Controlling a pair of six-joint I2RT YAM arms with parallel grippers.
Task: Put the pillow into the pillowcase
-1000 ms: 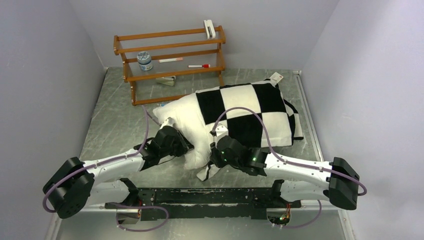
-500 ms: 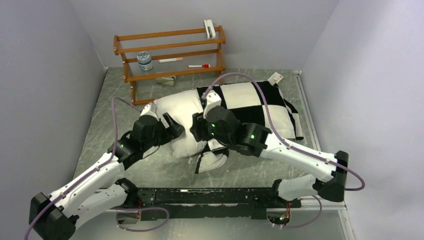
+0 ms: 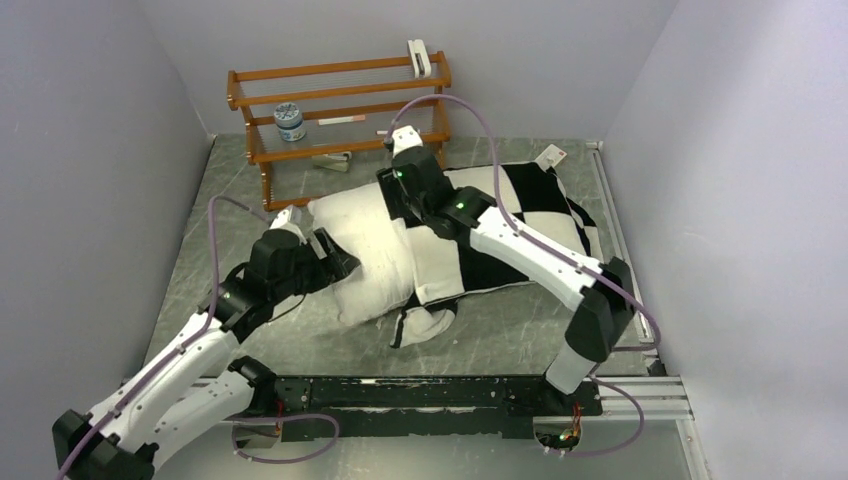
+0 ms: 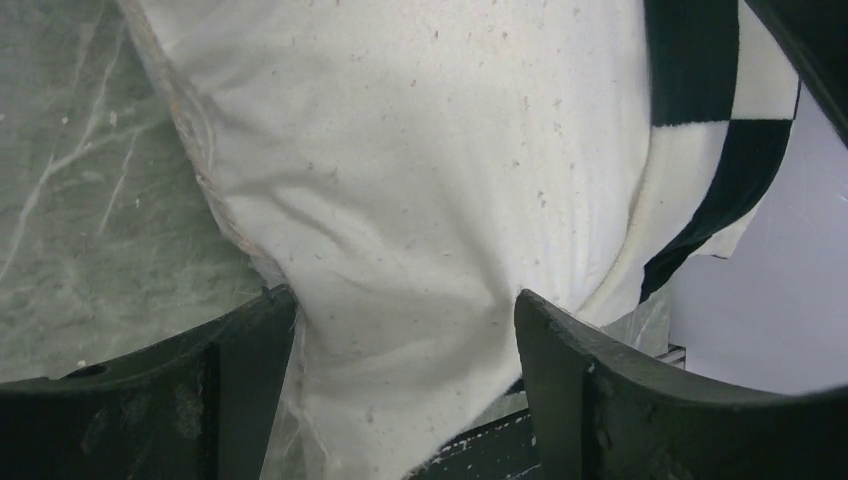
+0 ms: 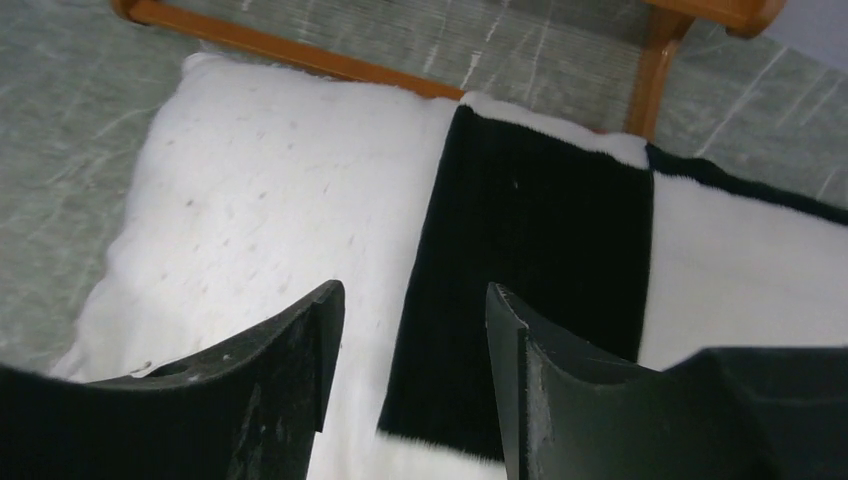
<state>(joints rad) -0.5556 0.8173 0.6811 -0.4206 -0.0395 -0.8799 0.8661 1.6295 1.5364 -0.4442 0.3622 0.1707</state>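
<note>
On the grey marbled table (image 3: 230,180) the pillow (image 3: 360,250) lies crosswise, and it's only partway home: the right-hand portion is inside the pillowcase (image 3: 560,195), while the left end sticks out bare and white. Checkerboard cloth covers it from roughly the middle out toward the right edge of the table, with a loose flap of the opening drooping onto the table at the near side.

Over to the left gripper (image 4: 405,300), raised above the left end of the pillow. Its fingers (image 4: 230,380) are spread wide and the white pillow lies beyond their tips, with nothing between them, no pinch to be seen. From the wrist view a strip of black-and-white case shows beyond that end.

And the right gripper (image 5: 415,295), stretched far across the pillow to its back edge: claw parted, nothing between the fingers, poised right above the line where bare white pillow meets the first black square of the case. Whether it touches the fabric cannot be told.

Just past it, the foot rail of the wooden rack (image 3: 340,100) runs along the far side of the table, close behind the pillow. On the rack's shelves sit a small round jar (image 3: 290,121) and a red-capped marker (image 3: 399,131), with a white clip (image 3: 418,57) perched on the top rail
</note>
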